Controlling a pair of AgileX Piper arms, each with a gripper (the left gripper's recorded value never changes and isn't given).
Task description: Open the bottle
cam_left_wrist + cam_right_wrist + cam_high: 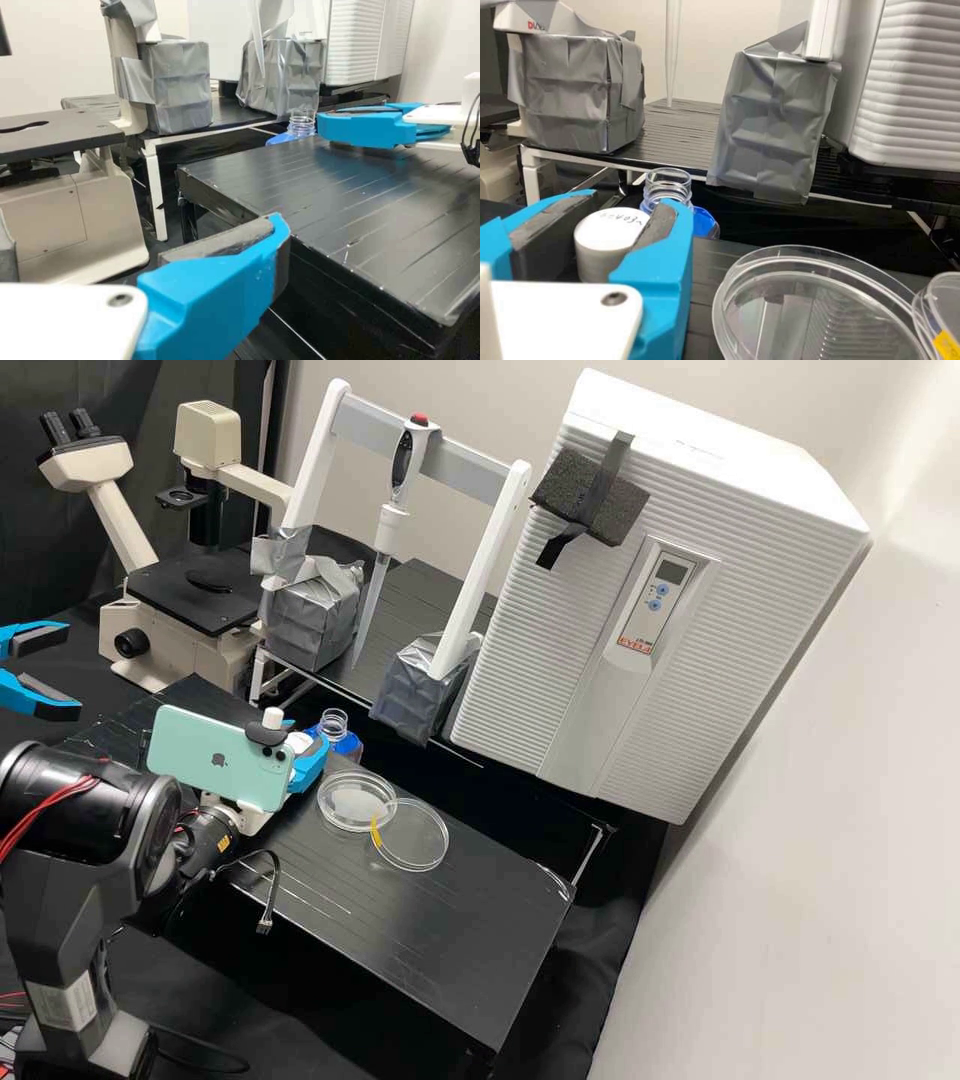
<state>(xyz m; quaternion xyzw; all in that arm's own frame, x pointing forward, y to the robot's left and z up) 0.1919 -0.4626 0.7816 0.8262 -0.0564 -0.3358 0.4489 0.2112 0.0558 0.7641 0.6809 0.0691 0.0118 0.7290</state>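
Observation:
A small clear bottle (pixel 335 730) holding blue liquid stands uncapped just behind the raised black platform (pixel 430 910), its open neck (pixel 667 186) bare. Just in front of it, my right gripper (pixel 305 752) is shut on the bottle's white cap (pixel 612 238), which sits between the blue fingers clear of the neck. The left wrist view has that gripper (pixel 367 127) beside the bottle (pixel 301 122) at the platform's far side. My left gripper (pixel 70 670) hangs open and empty off the platform's left, near the microscope, with one of its fingers (pixel 217 289) in its own view.
Two clear petri dishes (pixel 356 800) (pixel 410 835) lie on the platform right of the bottle. Behind stand a microscope (pixel 160 610), a white pipette rack (pixel 440 460) on grey-taped feet with a hanging pipette (pixel 385 540), and a large white ribbed unit (pixel 660 590).

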